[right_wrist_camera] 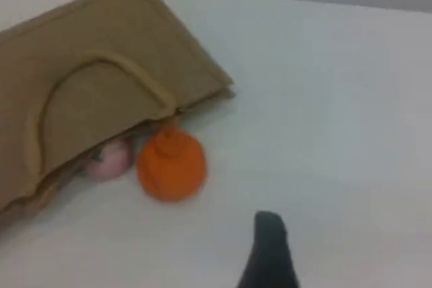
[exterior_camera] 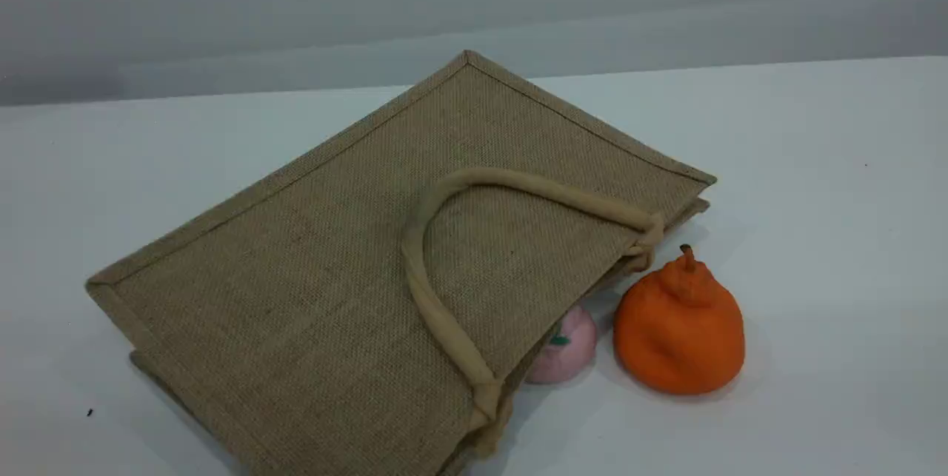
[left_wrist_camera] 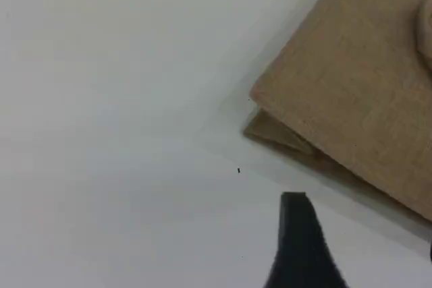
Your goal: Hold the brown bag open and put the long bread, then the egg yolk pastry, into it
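Table (exterior_camera: 815,165) — brown bag (left_wrist_camera: 351,79) beyond left hand (left_wrist_camera: 358,231)

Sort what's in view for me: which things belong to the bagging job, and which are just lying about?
For the job:
- brown bag, lying flat on the table
- long bread and egg yolk pastry: not visible in any view

Lying about:
- pink bun, partly tucked under the bag's open edge
- orange pear-shaped item, standing right beside the bun

A staged test bench in what looks like a lab: a bare white table (exterior_camera: 815,165) set against a blank grey wall (exterior_camera: 222,2), laid with a brown bag (exterior_camera: 333,276), an orange toy fruit (exterior_camera: 678,328) and a pink bun (exterior_camera: 572,349).
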Robot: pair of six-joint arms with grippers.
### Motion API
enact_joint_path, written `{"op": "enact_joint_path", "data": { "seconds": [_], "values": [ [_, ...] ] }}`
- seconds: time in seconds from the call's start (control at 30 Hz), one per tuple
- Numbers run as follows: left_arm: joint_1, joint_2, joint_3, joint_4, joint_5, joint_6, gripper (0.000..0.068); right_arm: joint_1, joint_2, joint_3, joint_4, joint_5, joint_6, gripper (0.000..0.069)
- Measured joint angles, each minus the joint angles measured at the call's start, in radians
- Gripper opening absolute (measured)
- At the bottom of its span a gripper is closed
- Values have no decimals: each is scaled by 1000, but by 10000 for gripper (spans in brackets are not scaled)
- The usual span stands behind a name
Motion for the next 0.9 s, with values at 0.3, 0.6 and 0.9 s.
{"op": "enact_joint_path", "data": {
  "seconds": [0.3,0.6,0.9],
  "values": [
    [0,0,0,0,6,0,395,-158,-33,0,0,2,0,482],
    [38,0,0,-1,6,2,395,-154,-31,0,0,2,0,482],
    [130,-108,0,-1,5,1,395,-154,-31,0,0,-1,0,482]
  ]
}}
